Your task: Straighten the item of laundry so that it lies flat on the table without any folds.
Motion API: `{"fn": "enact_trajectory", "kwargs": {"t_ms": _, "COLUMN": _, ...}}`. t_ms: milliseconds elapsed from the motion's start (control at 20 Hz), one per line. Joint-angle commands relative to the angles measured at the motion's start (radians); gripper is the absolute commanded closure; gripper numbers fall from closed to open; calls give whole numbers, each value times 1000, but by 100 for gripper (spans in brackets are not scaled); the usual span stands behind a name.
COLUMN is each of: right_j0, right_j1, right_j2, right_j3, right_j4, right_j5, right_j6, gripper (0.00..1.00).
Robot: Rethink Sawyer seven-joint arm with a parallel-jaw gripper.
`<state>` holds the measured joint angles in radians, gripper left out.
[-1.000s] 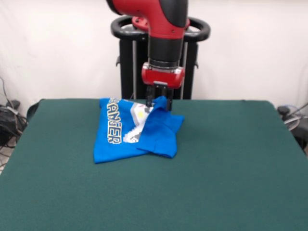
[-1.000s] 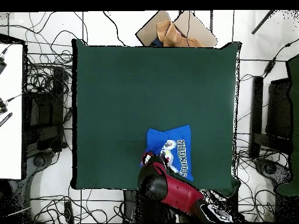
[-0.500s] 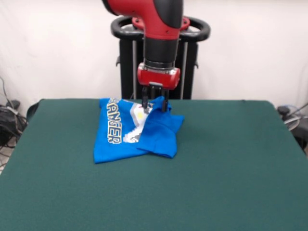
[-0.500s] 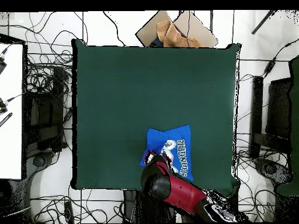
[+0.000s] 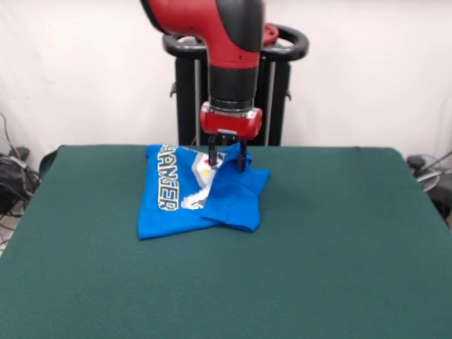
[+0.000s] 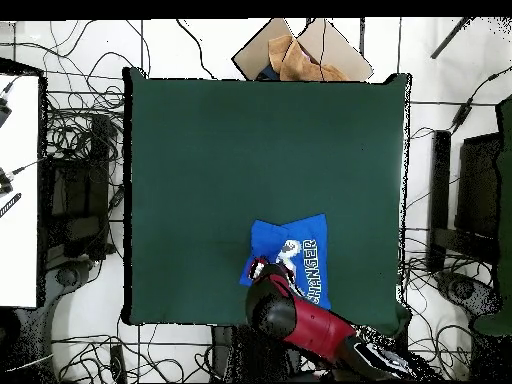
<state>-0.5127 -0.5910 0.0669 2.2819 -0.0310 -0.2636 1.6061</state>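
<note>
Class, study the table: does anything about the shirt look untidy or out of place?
Yes. The blue T-shirt is not flat: one side is folded over its print and lettering, at the table's edge nearest the robot. The open gripper is at that fold.

Your only readable text sits on the blue T-shirt (image 5: 200,192). In the front view one row of yellow-white block capitals runs sideways up the left part of the shirt: the row shows "ANGER" in part, and near the far edge it is cut off. A fold of blue cloth covers the rest. In the overhead view the same shirt (image 6: 300,252) shows lettering along its right side, roughly "HANGER", too small to read surely. No other labels, brands or numbers can be read anywhere.
</note>
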Motion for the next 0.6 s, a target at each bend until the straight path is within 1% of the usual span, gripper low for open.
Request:
{"fn": "enact_trajectory", "kwargs": {"t_ms": 50, "right_j0": -14, "right_j1": 97, "right_j2": 122, "right_j3": -127, "right_j4": -19, "right_j5": -64, "right_j6": 221, "gripper": 0}}
{"fn": "enact_trajectory", "kwargs": {"t_ms": 250, "right_j0": -19, "right_j1": 117, "right_j2": 136, "right_j3": -130, "right_j4": -23, "right_j5": -71, "right_j6": 227, "gripper": 0}}
{"fn": "enact_trajectory", "kwargs": {"t_ms": 450, "right_j0": -18, "right_j1": 108, "right_j2": 150, "right_j3": -121, "right_j4": -10, "right_j5": -47, "right_j6": 230, "gripper": 0}}
{"fn": "enact_trajectory", "kwargs": {"t_ms": 600, "right_j0": 22, "right_j1": 77, "right_j2": 119, "right_j3": -111, "right_j4": 28, "right_j5": -17, "right_j6": 226, "gripper": 0}}
